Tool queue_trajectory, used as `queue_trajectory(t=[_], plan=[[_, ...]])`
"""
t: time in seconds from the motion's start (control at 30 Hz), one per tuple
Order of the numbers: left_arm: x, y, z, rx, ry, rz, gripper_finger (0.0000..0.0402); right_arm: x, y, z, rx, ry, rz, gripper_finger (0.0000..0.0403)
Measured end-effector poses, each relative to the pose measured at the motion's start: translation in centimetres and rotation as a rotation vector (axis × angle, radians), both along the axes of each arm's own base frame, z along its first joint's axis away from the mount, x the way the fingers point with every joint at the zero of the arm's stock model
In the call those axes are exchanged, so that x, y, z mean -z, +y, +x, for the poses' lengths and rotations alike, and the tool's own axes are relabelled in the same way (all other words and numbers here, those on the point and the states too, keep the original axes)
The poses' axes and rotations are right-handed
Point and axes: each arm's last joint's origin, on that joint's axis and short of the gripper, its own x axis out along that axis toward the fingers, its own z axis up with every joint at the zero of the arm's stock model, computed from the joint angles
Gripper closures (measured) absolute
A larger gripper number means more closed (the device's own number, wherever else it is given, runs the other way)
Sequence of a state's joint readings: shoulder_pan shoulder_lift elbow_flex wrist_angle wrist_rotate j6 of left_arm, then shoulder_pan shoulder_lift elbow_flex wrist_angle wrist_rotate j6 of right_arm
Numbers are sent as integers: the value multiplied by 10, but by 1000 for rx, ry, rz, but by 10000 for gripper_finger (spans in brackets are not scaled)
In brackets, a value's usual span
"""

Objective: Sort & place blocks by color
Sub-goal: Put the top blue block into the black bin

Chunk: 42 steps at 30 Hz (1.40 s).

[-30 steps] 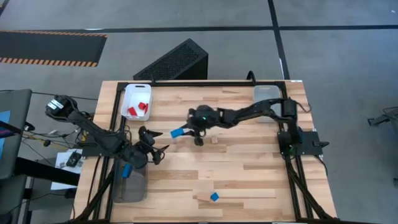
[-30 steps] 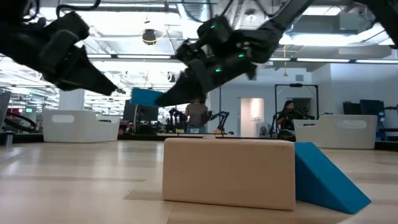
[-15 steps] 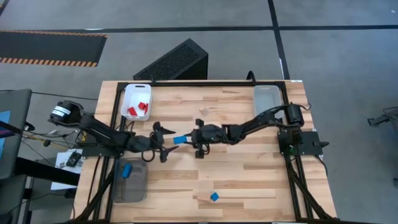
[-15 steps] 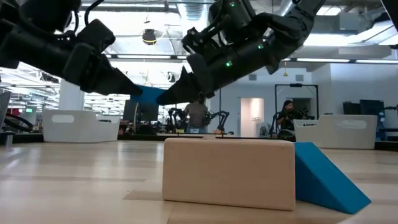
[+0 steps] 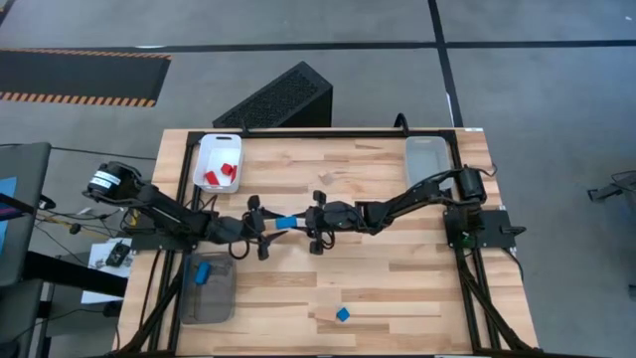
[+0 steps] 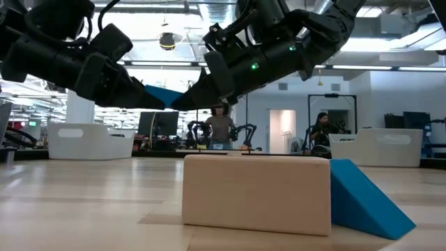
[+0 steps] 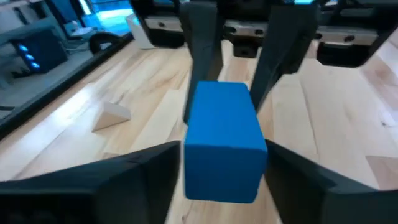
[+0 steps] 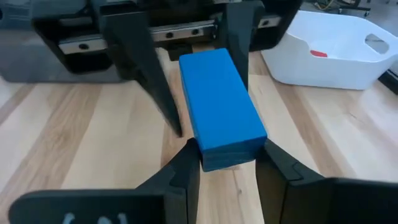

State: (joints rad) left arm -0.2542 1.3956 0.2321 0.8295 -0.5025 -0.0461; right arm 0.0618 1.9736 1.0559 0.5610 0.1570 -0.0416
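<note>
Meeting in the middle: we see both grippers above the table (image 5: 397,268), nose to nose around one blue block (image 5: 287,220).
Right gripper (image 5: 303,219): its jaws are closed tight on the blue block, one finger on each long side, and we see this best in the right wrist view (image 8: 222,109).
Left gripper (image 5: 266,227): its jaws are about half open, with one finger on each side of the block's free end (image 7: 222,142); we cannot tell if they touch it.
Blue block: up in the air, off the table.
Other blocks: a blue wedge (image 5: 343,314) near the front edge, beside a plain wood block (image 6: 256,194).
White tray (image 5: 206,157): holds red blocks (image 5: 219,174).
Grey tray (image 5: 221,298): holds a blue block (image 5: 202,271).
</note>
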Motion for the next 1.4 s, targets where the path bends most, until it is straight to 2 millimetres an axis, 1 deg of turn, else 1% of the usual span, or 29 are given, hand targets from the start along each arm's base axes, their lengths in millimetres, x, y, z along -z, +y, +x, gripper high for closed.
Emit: queue_trajectory(t=[0.13, 0.2, 0.43, 0.53, 0.63, 0.73, 0.93, 1.03, 1.13, 1.4], plan=[[0, 4, 1, 28, 0, -43, 272, -1, 1, 0, -3, -5, 0, 283], [1, 5, 1, 36, 5, -51, 298, 0, 2, 0, -7, -2, 1, 283], [1, 5, 2, 33, 3, -61, 299, 0, 4, 0, -9, 0, 1, 283], [1, 5, 2, 24, 1, -58, 290, 0, 4, 0, -10, 1, 0, 283], [1, 5, 2, 21, 0, -58, 292, 0, 4, 0, -11, 4, 0, 276], [1, 5, 2, 21, 1, -60, 296, 1, 4, 0, -6, 6, 10, 250], [-1, 2, -4, -30, 25, -33, 296, 3, 2, -1, 58, 25, 14, 174], [-5, 0, -10, -38, 51, -26, 296, 4, 3, -2, 97, 38, 3, 158], [-11, -2, -18, -31, 72, -36, 296, 5, 5, -3, 112, 43, 15, 156], [-24, -8, -40, 25, 138, -62, 296, 8, 6, -4, 133, 75, 68, 168]])
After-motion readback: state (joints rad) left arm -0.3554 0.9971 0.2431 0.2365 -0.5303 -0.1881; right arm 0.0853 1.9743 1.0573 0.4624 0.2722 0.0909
